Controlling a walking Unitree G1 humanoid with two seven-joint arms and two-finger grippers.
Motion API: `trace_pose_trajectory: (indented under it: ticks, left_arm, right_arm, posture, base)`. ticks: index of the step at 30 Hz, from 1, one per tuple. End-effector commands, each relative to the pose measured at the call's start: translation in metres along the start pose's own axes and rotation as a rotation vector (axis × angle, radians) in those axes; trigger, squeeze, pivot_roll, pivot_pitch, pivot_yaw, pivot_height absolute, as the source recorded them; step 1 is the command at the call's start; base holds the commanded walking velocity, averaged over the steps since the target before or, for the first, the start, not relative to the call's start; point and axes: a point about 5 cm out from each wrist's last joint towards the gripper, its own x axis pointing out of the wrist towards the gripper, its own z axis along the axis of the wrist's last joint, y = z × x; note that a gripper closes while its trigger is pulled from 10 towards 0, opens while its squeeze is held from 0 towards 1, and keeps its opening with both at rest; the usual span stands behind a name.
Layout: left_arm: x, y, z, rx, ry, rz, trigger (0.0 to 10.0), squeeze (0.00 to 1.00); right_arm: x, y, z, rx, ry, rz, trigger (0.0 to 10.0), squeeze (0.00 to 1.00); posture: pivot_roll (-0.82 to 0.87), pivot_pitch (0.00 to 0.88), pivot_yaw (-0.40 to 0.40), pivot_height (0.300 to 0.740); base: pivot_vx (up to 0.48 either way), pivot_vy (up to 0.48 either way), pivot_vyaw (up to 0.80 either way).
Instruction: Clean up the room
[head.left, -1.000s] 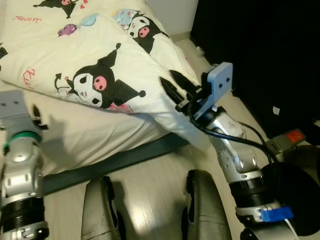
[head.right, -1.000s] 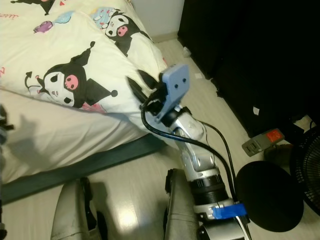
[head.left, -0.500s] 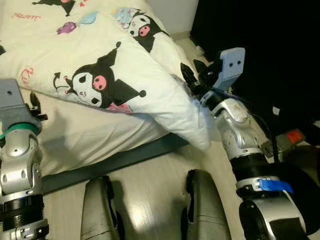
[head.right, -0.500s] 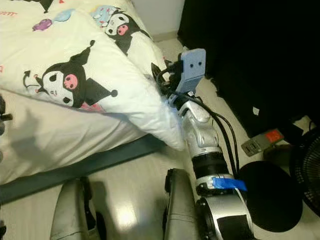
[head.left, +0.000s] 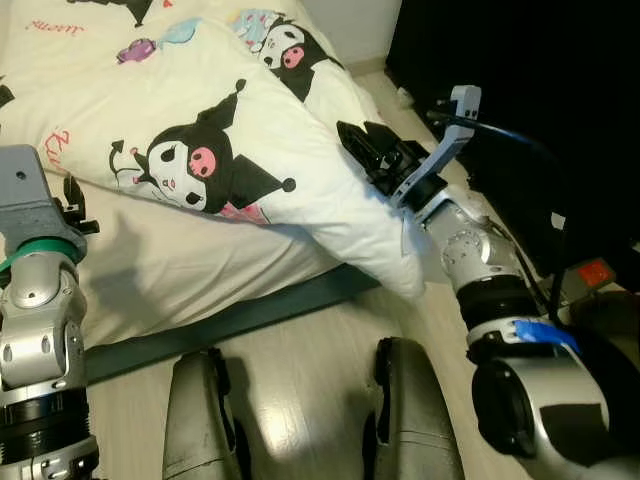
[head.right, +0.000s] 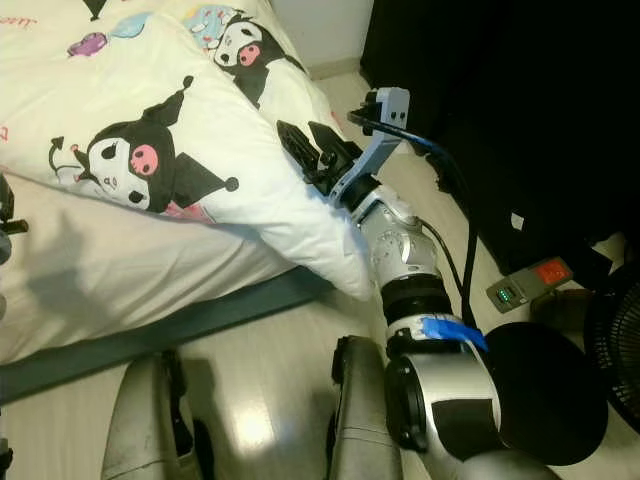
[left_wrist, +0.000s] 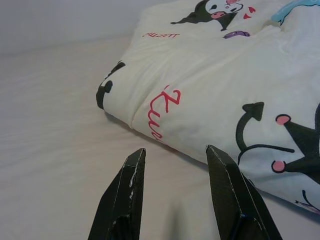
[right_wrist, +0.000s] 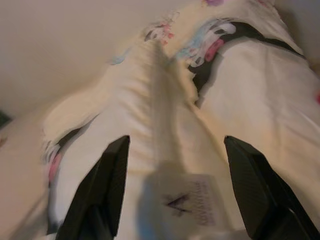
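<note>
At about 9 o'clock in the left eye view we see our left pincer (left_wrist: 175, 192) raised over the bed (head.left: 180, 275). Its two black fingers (left_wrist: 122, 200) stand parted with nothing between them, and they hover above the bare sheet. From this pincer the cartoon pillow (head.left: 210, 150) lies ahead and toward 1 o'clock, with its near edge close but not touching.

The pillow is the thing we judge the tidying concerns now. It lies on the bed, and its long axis runs from 10 o'clock down to 4 o'clock in the head views. Its lower corner (head.left: 400, 275) hangs past the bed edge, over the dark bed frame (head.left: 250, 315) and the pale floor (head.left: 290, 390).

At about 2 o'clock our right pincer (head.left: 372, 160) is against the right-hand side of the pillow, near that hanging corner. In the right wrist view its fingers (right_wrist: 107, 185) are spread wide, and the pillow's seam with a small label (right_wrist: 187, 202) lies between them, but they are not yet closed on the cloth. So the right arm is clearly the nearer one. We think the next move depends on this: the pillow lies straight ahead of the right pincer, toward 10 o'clock, so closing on the seam should allow us to draw the corner back onto the bed.

At 4 o'clock a power strip (head.left: 580, 280) lies on the floor, well apart.
</note>
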Motion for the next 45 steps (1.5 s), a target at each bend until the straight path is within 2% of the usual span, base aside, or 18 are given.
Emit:
trace_pose_trajectory:
  ticks: [1,6,8,9,12,13,18,25,29,30,31,32,33,34,39,40,45]
  left_arm:
    - [-0.004,0.003,-0.003,0.003,0.021,0.005,10.0,0.00]
    - [-0.005,0.004,-0.003,0.006,0.023,0.006,10.0,0.00]
    - [-0.005,0.004,-0.003,0.007,0.024,0.006,10.0,0.00]
    - [-0.007,0.004,-0.002,0.007,0.028,0.004,10.0,0.00]
    - [-0.007,0.004,-0.002,0.007,0.028,0.004,10.0,0.00]
    - [-0.009,0.003,-0.003,0.006,0.036,0.003,10.0,0.00]
    - [-0.010,0.004,-0.004,0.006,0.043,0.005,10.0,0.00]
    - [-0.009,0.001,-0.003,0.003,0.048,-0.002,10.0,0.00]
    - [-0.010,0.001,-0.003,0.001,0.049,-0.005,10.0,0.00]
    - [-0.010,0.001,-0.003,0.000,0.050,-0.005,10.0,0.00]
    - [-0.010,0.001,-0.003,0.000,0.051,-0.004,10.0,0.00]
    - [-0.010,0.001,-0.004,-0.001,0.052,-0.004,10.0,0.00]
    - [-0.011,0.001,-0.004,-0.001,0.053,-0.004,10.0,0.00]
    - [-0.011,0.001,-0.005,-0.002,0.055,-0.005,10.0,0.00]
    - [-0.011,-0.001,-0.005,-0.005,0.058,-0.008,10.0,0.00]
    - [-0.011,-0.003,-0.006,-0.009,0.060,-0.011,10.0,0.00]
    - [-0.011,-0.005,-0.006,-0.013,0.061,-0.016,10.0,0.00]
  right_arm:
    - [-0.002,-0.009,-0.008,0.018,0.057,-0.064,10.0,0.00]
    - [-0.002,-0.012,-0.006,0.062,0.068,-0.063,10.0,0.00]
    - [-0.001,-0.010,-0.004,0.090,0.074,-0.017,10.0,0.00]
    - [0.000,-0.007,-0.003,0.116,0.086,0.051,10.0,0.00]
    - [0.000,-0.007,-0.003,0.116,0.086,0.051,10.0,0.00]
    - [0.001,-0.002,-0.002,0.105,0.135,0.160,10.0,0.00]
    - [0.002,0.003,-0.006,0.060,0.185,0.215,10.0,0.00]
    - [0.005,0.007,-0.018,0.085,0.254,0.216,10.0,0.00]
    - [0.002,0.002,-0.025,0.116,0.285,0.141,10.0,0.00]
    - [0.001,0.001,-0.025,0.116,0.286,0.138,8.5,0.00]
    - [0.001,0.000,-0.025,0.113,0.286,0.142,8.5,0.00]
    - [0.001,0.001,-0.024,0.103,0.284,0.169,0.9,0.00]
    - [0.000,0.002,-0.023,0.094,0.284,0.189,0.9,0.00]
    - [0.001,0.008,-0.023,0.066,0.293,0.281,0.0,0.00]
    - [0.002,0.014,-0.023,0.033,0.309,0.364,0.0,0.00]
    - [0.003,0.019,-0.023,0.012,0.319,0.418,0.0,0.00]
    - [0.005,0.026,-0.024,0.004,0.332,0.487,0.0,0.00]
  posture:
    - [0.09,0.225,0.017,0.524]
    - [0.10,0.228,0.018,0.524]
    - [0.10,0.230,0.019,0.524]
    - [0.10,0.230,0.019,0.524]
    - [0.10,0.230,0.019,0.524]
    - [0.10,0.236,0.013,0.524]
    - [0.10,0.236,0.015,0.524]
    - [0.10,0.234,0.016,0.524]
    - [0.11,0.233,0.014,0.524]
    - [0.11,0.233,0.014,0.524]
    - [0.11,0.233,0.014,0.524]
    - [0.11,0.231,0.013,0.524]
    - [0.11,0.231,0.013,0.524]
    - [0.10,0.230,0.012,0.524]
    - [0.10,0.225,0.011,0.524]
    - [0.10,0.221,0.011,0.524]
    - [0.09,0.220,0.010,0.524]
  base:
    - [0.000,0.000,0.00]
    - [0.000,0.000,0.00]
    - [0.000,0.000,0.00]
    - [0.000,0.000,0.00]
    - [0.000,0.000,0.00]
    - [0.000,0.000,0.00]
    - [0.000,0.000,0.00]
    - [0.000,0.000,0.00]
    - [0.000,0.000,0.00]
    - [0.000,0.000,0.00]
    - [0.000,0.000,0.00]
    - [0.000,0.000,0.00]
    - [0.000,0.000,0.00]
    - [0.000,0.000,0.00]
    - [0.000,0.000,0.00]
    - [0.000,0.000,0.00]
    - [0.000,0.000,0.00]
